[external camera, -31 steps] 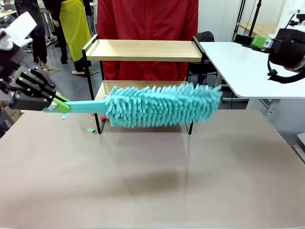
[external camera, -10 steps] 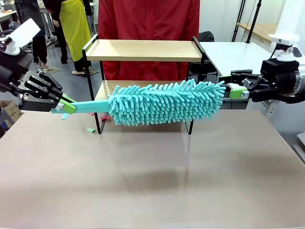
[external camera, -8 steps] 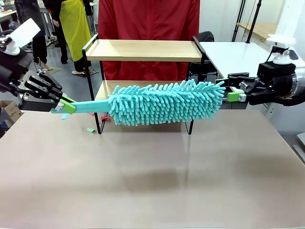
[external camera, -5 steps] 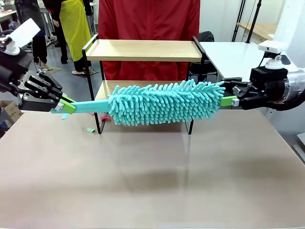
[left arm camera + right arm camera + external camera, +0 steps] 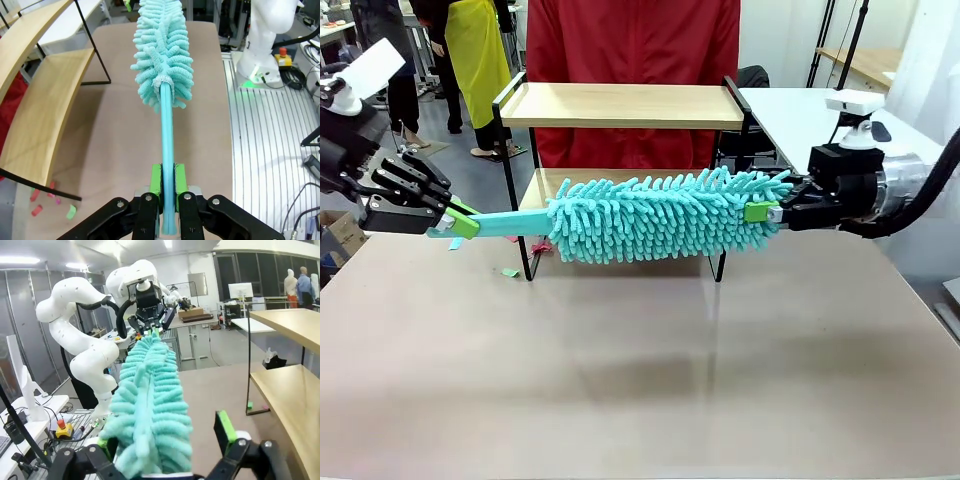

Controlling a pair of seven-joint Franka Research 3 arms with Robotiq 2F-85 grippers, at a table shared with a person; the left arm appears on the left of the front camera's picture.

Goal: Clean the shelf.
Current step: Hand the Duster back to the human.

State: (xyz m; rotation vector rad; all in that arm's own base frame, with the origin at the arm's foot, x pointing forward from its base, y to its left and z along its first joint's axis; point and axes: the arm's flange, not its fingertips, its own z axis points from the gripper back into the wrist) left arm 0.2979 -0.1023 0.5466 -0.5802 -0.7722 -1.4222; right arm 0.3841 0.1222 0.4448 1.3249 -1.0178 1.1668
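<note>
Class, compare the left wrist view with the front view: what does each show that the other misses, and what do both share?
Left wrist view alone: the left gripper seen from behind, its green pads shut on the turquoise plastic handle, and a white robot base on ribbed metal.

Front view more fully: the right gripper, jaws open around the fluffy turquoise duster head, and a person in red behind.

Both: the duster, the two-tier wooden shelf with black frame, and small coloured scraps on the table.

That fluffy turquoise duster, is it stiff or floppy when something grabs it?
Probably fairly stiff: the duster, held only by its handle in the left pincer, stays nearly level without drooping. Its fringe looks soft, so the open right pincer would likely squash it. It seems light.
</note>
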